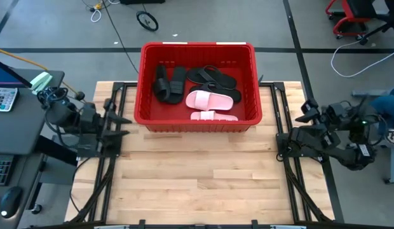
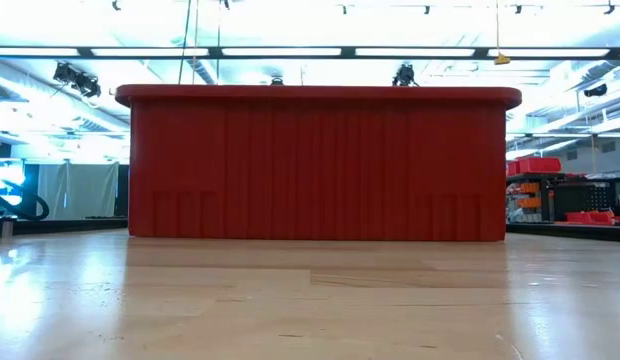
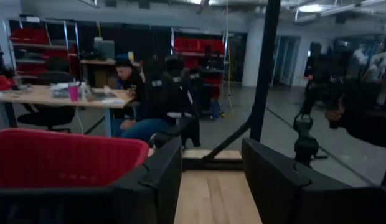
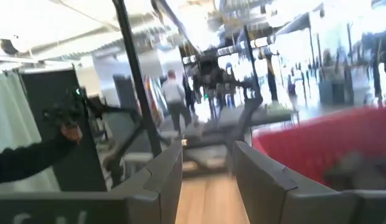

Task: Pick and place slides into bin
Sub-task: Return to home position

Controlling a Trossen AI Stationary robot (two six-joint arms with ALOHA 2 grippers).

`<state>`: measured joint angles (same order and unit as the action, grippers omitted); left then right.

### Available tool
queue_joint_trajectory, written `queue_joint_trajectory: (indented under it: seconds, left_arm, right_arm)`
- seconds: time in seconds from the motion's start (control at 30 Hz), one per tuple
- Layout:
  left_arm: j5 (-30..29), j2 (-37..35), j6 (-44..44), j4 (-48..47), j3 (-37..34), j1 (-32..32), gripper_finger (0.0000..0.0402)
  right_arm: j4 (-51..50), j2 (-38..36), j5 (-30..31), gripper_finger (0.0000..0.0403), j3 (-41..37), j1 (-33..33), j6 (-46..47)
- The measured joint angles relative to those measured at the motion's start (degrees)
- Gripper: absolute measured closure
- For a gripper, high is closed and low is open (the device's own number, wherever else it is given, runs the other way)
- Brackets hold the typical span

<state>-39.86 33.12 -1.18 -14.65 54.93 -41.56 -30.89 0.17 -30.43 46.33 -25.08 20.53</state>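
The red bin (image 1: 197,60) stands at the table's far middle; it also shows in the low view (image 2: 320,165). Inside lie two black wide-strap slides (image 1: 168,83) at its left, two black flip-flops (image 1: 216,79) at its far right, and two pale pink slides (image 1: 210,100), one of them against the near wall (image 1: 213,116). My left gripper (image 1: 122,126) waits at the table's left edge, open and empty (image 3: 211,152). My right gripper (image 1: 304,123) waits at the right edge, open and empty (image 4: 208,152).
Bare wooden tabletop (image 1: 197,184) lies between the arms and near the bin. A desk with a calculator (image 1: 3,98) stands left of the table. One person sits at a desk (image 3: 127,81) and another stands (image 4: 174,93) in the room beyond.
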Motion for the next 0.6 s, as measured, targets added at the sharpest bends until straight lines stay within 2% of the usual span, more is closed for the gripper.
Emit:
queue_joint_trajectory:
  seconds: [0.1,0.17,0.23,0.37,0.47,0.6]
  left_arm:
    - [-0.10,-1.53,0.50,2.78,-2.46,0.18,0.0230]
    - [0.05,-1.71,1.11,6.48,-6.63,0.61,0.0230]
    - [0.23,-2.07,1.91,13.37,-11.98,1.17,0.0230]
    - [0.64,-2.16,1.82,29.59,-22.95,2.22,0.0230]
    - [4.81,-2.11,1.60,39.10,-29.21,2.54,0.0230]
    - [7.43,-2.19,0.90,41.18,-32.90,2.51,0.0230]
  right_arm:
    - [1.77,1.16,-1.96,0.0254,0.32,-0.02,-0.59]
    - [2.14,1.85,-2.46,0.0254,-0.63,0.02,-1.07]
    - [0.98,2.45,-1.92,0.0254,-2.69,-0.02,-1.04]
    - [6.33,1.64,-2.46,0.0254,-7.96,0.00,1.34]
    - [11.17,1.80,-2.11,0.0254,-13.08,-0.02,2.18]
    - [19.69,1.71,-3.18,0.0254,-18.41,0.01,2.43]
